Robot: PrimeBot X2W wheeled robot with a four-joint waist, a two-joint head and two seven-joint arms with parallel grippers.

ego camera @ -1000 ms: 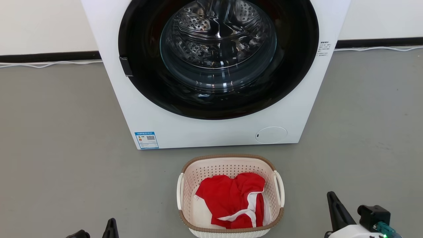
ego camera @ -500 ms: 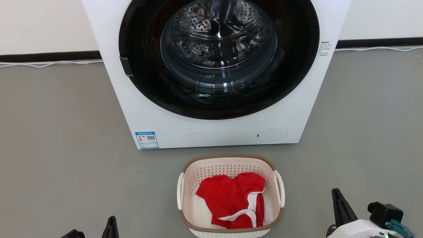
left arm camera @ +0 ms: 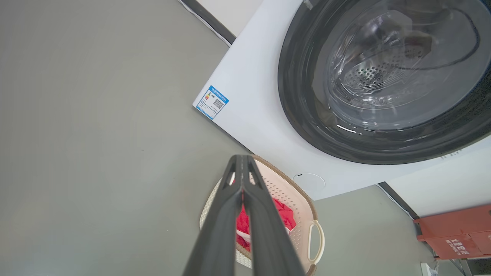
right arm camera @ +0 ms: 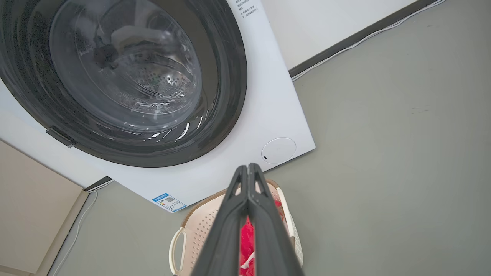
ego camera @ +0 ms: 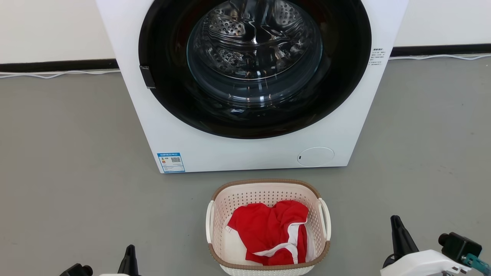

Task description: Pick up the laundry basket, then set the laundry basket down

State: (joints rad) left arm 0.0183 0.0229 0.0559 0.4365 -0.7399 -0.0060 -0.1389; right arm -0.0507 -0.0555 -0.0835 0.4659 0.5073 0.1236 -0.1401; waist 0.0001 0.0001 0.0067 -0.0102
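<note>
With jaws pinched shut and empty on the left gripper (left arm camera: 241, 158) and right gripper (right arm camera: 248, 166), either side of the laundry basket (ego camera: 264, 181), they may knock its handles (ego camera: 325, 219) rather than catch them.

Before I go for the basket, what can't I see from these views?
Head view: the near end of the laundry basket is cut off by the bottom edge.
Head view: the red garment hides whatever lies under it.
Left wrist view: the left gripper, jaws shut, covers the basket's middle.
Head view: print on the washer sticker is too small to read.
</note>
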